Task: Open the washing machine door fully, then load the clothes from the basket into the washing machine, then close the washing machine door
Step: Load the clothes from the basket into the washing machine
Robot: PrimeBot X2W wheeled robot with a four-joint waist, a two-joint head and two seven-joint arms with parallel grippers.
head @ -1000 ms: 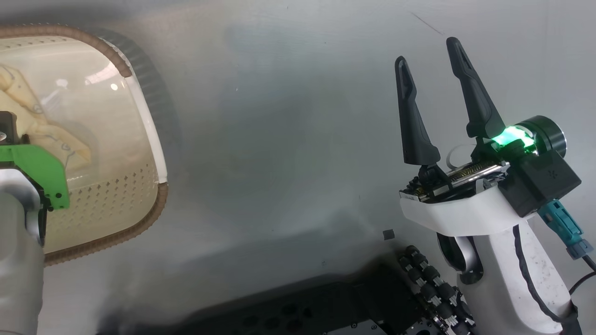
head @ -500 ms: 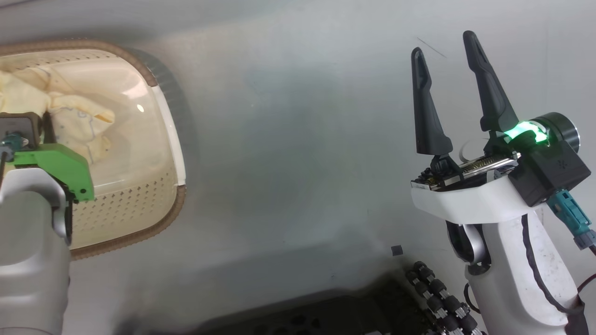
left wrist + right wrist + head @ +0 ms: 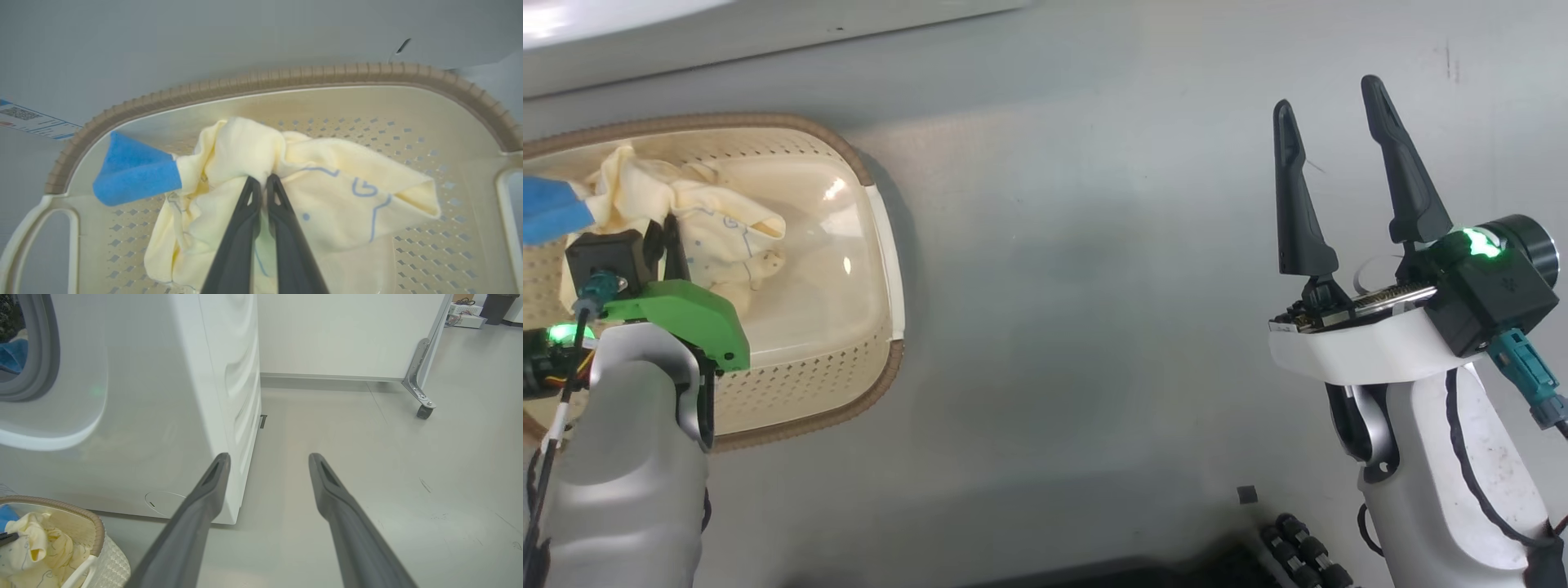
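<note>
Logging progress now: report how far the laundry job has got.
Done: washing machine gasket shows bare, so the door looks open. In hand: left end effector shut on clothes in the basket. Left: load them, close the door.

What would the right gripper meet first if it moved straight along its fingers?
Probably nothing close. The open right gripper points past the washing machine over bare floor. The white wall panel behind looks first, though depth is unclear.
</note>
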